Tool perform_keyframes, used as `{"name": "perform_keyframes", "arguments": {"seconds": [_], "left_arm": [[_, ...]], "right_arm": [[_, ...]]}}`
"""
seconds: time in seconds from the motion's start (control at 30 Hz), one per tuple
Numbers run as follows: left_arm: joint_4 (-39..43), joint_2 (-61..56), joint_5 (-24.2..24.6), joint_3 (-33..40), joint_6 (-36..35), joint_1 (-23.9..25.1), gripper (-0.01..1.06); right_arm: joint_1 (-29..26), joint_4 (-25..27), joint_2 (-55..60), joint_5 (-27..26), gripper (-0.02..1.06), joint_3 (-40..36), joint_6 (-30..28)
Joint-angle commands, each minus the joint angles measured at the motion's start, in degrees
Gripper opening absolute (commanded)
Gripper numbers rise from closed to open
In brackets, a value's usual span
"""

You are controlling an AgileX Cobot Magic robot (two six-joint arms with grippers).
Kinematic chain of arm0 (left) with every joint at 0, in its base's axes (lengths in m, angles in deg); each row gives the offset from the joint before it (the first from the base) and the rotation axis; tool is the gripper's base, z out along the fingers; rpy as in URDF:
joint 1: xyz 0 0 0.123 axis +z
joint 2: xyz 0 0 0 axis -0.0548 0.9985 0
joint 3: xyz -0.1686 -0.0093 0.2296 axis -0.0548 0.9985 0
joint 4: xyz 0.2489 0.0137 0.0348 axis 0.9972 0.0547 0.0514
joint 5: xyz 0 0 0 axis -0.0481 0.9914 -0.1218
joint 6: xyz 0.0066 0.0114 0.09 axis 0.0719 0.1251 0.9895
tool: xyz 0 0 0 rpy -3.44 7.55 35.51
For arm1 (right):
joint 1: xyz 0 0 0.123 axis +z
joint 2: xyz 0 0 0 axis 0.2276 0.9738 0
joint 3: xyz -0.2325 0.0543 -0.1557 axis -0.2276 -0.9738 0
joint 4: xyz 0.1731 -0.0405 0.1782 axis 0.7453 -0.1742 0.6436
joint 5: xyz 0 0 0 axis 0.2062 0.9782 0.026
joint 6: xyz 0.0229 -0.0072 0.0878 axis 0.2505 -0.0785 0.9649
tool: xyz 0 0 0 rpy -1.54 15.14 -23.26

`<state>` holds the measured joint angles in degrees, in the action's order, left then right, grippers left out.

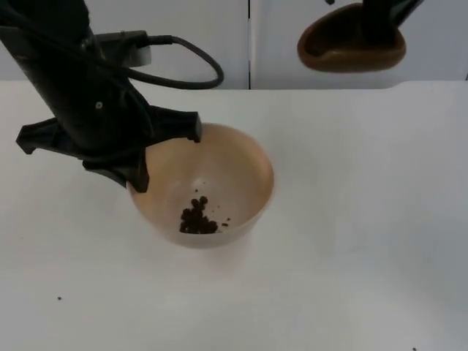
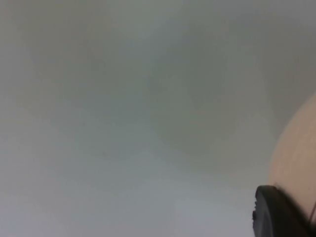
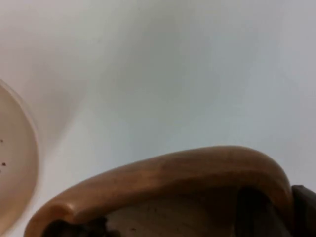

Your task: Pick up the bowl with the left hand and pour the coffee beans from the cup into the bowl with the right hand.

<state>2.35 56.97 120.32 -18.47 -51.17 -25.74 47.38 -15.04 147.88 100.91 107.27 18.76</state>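
Pour apparently done: bowl [image 1: 208,183], centre-left of the top view above the white desk [image 1: 351,241], holds coffee beans [image 1: 197,217], its rim clamped by the left pincer [image 1: 170,157]; right pincer [image 1: 380,22] grips the brown cup [image 1: 351,47] aloft, upper right.

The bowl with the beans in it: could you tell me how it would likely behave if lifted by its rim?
The bowl looks rigid and thin-walled, so probably light. The left pincer sits at one edge of the rim, so it may sag toward the far side. The coffee beans lie loose and would likely slide if it tilts.
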Motion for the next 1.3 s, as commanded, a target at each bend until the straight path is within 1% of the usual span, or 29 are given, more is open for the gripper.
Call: {"name": "perform_keyframes", "arguments": {"seconds": [0.0, 0.03, 0.07, 0.2, 0.23, 0.4, 0.43, 0.57, 0.77, 1.03, 1.27], "left_arm": [[-1.1, 1.5, -0.9, -0.3, -0.4, 3.2, 0.0], [-1.1, 1.5, -0.9, -0.3, -0.4, 3.2, 0.0], [-1.1, 2.0, -0.9, -0.3, -0.4, 4.2, 0.0], [-1.1, 4.4, -0.8, -0.3, 0.6, 6.9, 0.0], [-1.1, 4.4, -0.8, -0.3, 0.6, 6.9, 0.0], [-0.8, 6.8, -1.3, -0.3, 1.0, 7.3, 0.0], [-0.8, 6.8, -1.3, -0.3, 1.0, 7.3, 0.0], [-0.8, 8.2, -1.5, -0.3, 1.0, 7.3, 0.0], [-0.7, 9.9, -2.5, -0.3, 1.0, 7.3, 0.0], [-0.7, 10.3, -2.5, -0.3, 1.0, 7.3, 0.0], [-0.7, 10.3, -2.7, -0.3, 1.0, 7.3, 0.0]], "right_arm": [[-1.5, 0.5, -0.6, -1.9, 0.0, -1.0, 0.7], [-1.5, 0.5, -0.6, -1.9, 0.0, -1.0, 0.7], [-2.1, 0.2, -0.6, -3.2, 0.0, -3.1, 1.4], [-3.9, 0.1, -0.6, -10.7, 0.0, -11.6, 4.1], [-3.9, 0.1, -0.6, -10.7, 0.0, -11.6, 4.1], [-4.4, -0.4, -0.6, -22.1, 0.0, -22.6, 8.9], [-4.4, -0.4, -0.6, -22.1, 0.0, -22.6, 8.9], [-4.5, -2.6, -0.3, -28.5, 0.0, -28.8, 13.3], [-4.5, -6.2, 2.2, -30.8, 0.0, -32.7, 17.9], [-4.5, -6.2, 7.9, -32.4, 0.0, -33.5, 20.1], [-4.5, -6.2, 11.4, -33.8, 0.0, -33.6, 20.3]]}}
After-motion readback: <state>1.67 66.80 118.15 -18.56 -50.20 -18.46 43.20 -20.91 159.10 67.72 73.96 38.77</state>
